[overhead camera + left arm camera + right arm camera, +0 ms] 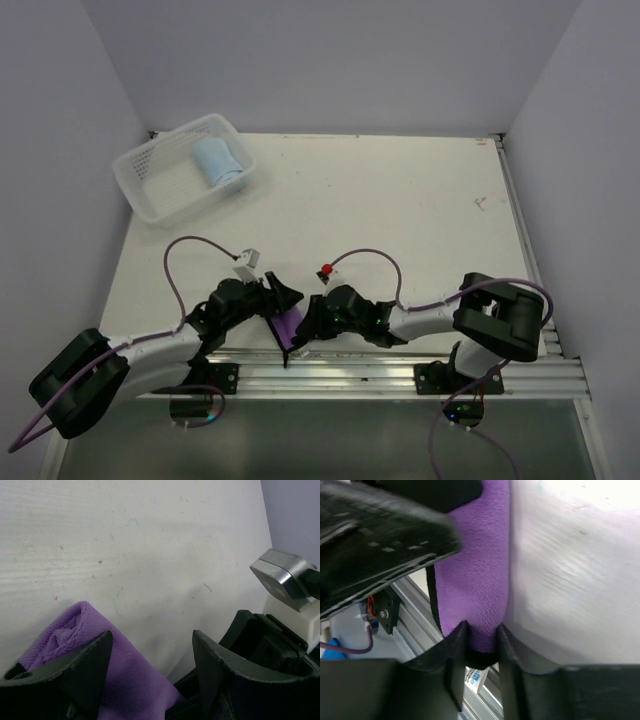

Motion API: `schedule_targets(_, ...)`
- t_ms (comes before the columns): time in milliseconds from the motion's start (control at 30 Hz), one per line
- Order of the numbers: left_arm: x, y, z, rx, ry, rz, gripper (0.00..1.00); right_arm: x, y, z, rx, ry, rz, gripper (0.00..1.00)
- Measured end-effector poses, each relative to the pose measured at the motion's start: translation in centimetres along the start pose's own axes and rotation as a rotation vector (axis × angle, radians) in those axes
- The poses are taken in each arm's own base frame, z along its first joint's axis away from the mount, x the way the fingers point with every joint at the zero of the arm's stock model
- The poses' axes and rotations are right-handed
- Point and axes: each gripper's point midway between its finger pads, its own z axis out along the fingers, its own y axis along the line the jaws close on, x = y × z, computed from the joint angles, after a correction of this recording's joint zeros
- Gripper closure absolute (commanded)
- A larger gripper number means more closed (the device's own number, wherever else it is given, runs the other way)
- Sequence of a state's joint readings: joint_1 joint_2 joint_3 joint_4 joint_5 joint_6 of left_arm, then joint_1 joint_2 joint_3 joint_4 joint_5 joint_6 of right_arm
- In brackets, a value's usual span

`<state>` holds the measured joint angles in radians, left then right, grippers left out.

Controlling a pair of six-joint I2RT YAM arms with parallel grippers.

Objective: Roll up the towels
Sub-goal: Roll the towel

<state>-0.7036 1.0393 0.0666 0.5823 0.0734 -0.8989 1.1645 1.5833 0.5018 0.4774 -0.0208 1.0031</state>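
Purple towel point(289, 325): lying at the near edge, mid-table, between your grippers.
Right gripper point(480, 632): you are pinching its dark hem.
Left gripper point(151, 642): fingers standing apart over the cloth, possibly touching it.
Blue towel point(218, 160): sitting rolled in the basket point(140, 190), far-left corner.
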Motion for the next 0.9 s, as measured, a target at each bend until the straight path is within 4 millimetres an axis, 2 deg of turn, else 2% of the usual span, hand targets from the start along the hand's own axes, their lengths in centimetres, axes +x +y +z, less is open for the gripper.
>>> schedule_targets(67, -0.2, 0.4, -0.2, -0.024, -0.013, -0.003, 0.3, 0.1, 0.7, 0.2, 0.02, -0.009, -0.035, 0.8)
schedule_targets(100, -0.3, 0.6, -0.3, -0.037, -0.018, -0.006, 0.3, 0.1, 1.0, 0.2, 0.026, -0.016, -0.049, 0.88)
schedule_targets(200, -0.5, 1.0, -0.7, -0.068, -0.03, -0.016, 0.3, -0.1, 1.2, 0.0, 0.065, -0.044, -0.088, 1.0)
schedule_targets(367, -1.3, 1.1, -0.6, -0.136, -0.022, -0.026, 0.29, -0.4, 1.0, -0.4, 0.149, -0.069, -0.169, 1.0)
schedule_targets(600, -4.2, -0.3, 0.3, -0.25, -0.012, -0.006, 0.28, 0.3, 2.1, -1.5, 0.275, -0.076, -0.377, 1.0)
schedule_targets(767, -6.0, -1.4, 0.0, -0.299, -0.012, 0.014, 0.27, 1.0, 2.0, -2.2, 0.376, -0.088, -0.52, 1.0)
schedule_targets(900, -6.5, -1.7, -0.6, -0.338, 0.009, 0.023, 0.27, 1.2, 1.7, -2.4, 0.46, -0.105, -0.615, 1.0)
